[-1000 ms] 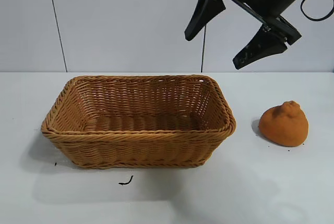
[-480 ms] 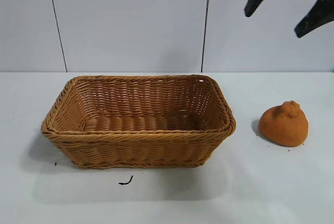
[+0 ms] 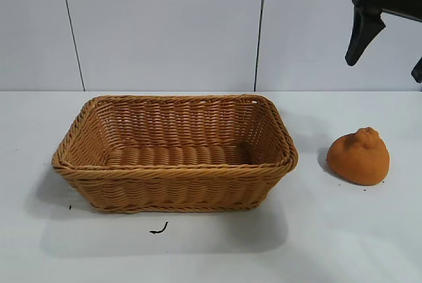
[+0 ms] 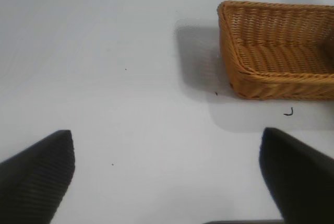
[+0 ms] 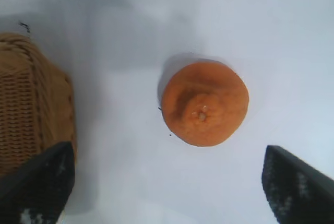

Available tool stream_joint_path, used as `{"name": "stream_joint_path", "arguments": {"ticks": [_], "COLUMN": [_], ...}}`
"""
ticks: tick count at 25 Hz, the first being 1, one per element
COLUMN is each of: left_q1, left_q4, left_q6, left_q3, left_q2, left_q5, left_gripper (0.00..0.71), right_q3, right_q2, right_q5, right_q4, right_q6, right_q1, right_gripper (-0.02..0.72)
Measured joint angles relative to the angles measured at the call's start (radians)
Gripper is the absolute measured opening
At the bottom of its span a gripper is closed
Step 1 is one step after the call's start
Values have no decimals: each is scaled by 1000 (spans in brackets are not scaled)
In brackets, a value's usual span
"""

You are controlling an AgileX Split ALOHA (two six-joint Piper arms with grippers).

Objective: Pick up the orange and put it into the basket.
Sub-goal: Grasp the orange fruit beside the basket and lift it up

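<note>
White tabletop [image 3: 330, 243] carries the basket [image 3: 175, 153] near centre; at its 3 o'clock, apart from it, sits the orange [image 3: 359, 156]. Farther up, at the orange's 12 o'clock, the right gripper [image 3: 389, 35] hangs spread wide, holding nothing. The left gripper [image 4: 167, 177] gapes empty over bare table.

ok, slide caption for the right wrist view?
Open right gripper above the orange on the white table, wicker basket alongside.
</note>
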Motion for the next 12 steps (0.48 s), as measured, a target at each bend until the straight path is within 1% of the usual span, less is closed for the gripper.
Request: {"name": "stream_joint_path", "arguments": {"ticks": [3, 7, 9, 12], "left_q1": [0, 0, 0, 0], "left_q4": [2, 2, 2, 2], "left_q6": [0, 0, 0, 0], "left_q3": [0, 0, 0, 0], "left_q2": [0, 0, 0, 0], "left_q5": [0, 0, 0, 0], "left_gripper": [692, 692, 692, 692], "right_q3": [0, 0, 0, -1], "right_q2": [36, 88, 123, 175], "right_q5": [10, 0, -10, -16], "right_q4": [-25, -44, -69, -123], "right_q6": [0, 3, 11, 29], "right_q1": [36, 62, 64, 64], "right_gripper": [696, 696, 696, 696]}}
